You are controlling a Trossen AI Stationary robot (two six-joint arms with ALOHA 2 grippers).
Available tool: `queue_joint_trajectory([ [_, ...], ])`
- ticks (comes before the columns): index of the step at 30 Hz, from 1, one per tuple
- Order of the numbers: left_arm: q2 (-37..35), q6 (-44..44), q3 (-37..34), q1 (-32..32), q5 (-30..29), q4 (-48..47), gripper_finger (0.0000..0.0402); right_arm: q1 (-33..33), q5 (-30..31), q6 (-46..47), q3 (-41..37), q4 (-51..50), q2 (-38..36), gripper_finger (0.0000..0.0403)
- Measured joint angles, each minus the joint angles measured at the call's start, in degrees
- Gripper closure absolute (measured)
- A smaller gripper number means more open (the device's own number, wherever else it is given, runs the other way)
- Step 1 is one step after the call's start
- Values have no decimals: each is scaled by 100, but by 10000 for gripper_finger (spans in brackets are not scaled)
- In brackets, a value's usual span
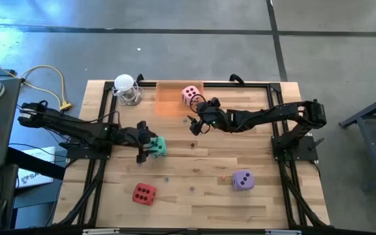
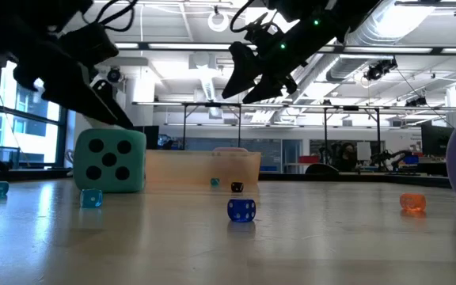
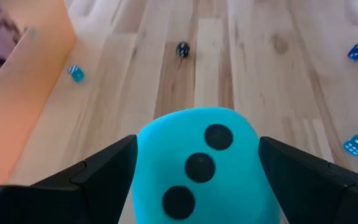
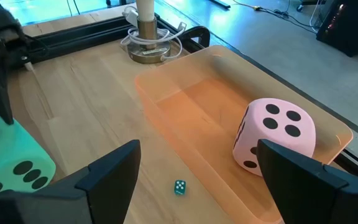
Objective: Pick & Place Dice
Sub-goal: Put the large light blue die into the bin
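The teal die (image 1: 158,147) rests flat on the table left of centre, and my left gripper (image 1: 145,142) is open with its fingers just above it (image 3: 197,149). The pink die (image 1: 190,94) sits inside the orange tray (image 1: 168,103) at the far edge. My right gripper (image 1: 196,124) hangs open above the table just in front of the tray, and its wrist view looks down at the pink die (image 4: 275,134). The red die (image 1: 143,194) and the purple die (image 1: 242,179) lie on the near part of the table. My left gripper's fingers (image 3: 107,174) come in at a slant from the table's left and stand just above the teal die (image 3: 197,165). The die sits on the table undented. I cannot tell whether the fingers touch it.
A white-topped clear object (image 1: 126,90) stands left of the tray. Several tiny dice are scattered on the wood, among them a blue one (image 2: 241,210), an orange one (image 2: 412,203) and a teal one (image 4: 179,187). Bare wood lies between the teal die and the tray.
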Motion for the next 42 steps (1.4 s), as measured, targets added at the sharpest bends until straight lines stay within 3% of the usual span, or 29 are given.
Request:
queue_joint_trajectory([
  [3, 0, -152, 353, 27, -1, -532, 75, 0, 0, 0, 0, -13, 0, 90],
  [12, -2, 140, 458, -96, -325, -500, 75, 0, 0, 0, -2, -43, 4, 90],
  [24, -4, 205, 462, -140, 295, 153, 73, 0, 2, 9, -2, -147, 4, 90],
  [32, -7, 123, 462, -317, -136, 86, 9, 0, 2, 20, -2, -162, 7, 90],
  [42, -7, 164, 462, -629, -650, -17, 2, -1, 4, 22, -2, -157, 53, 90],
])
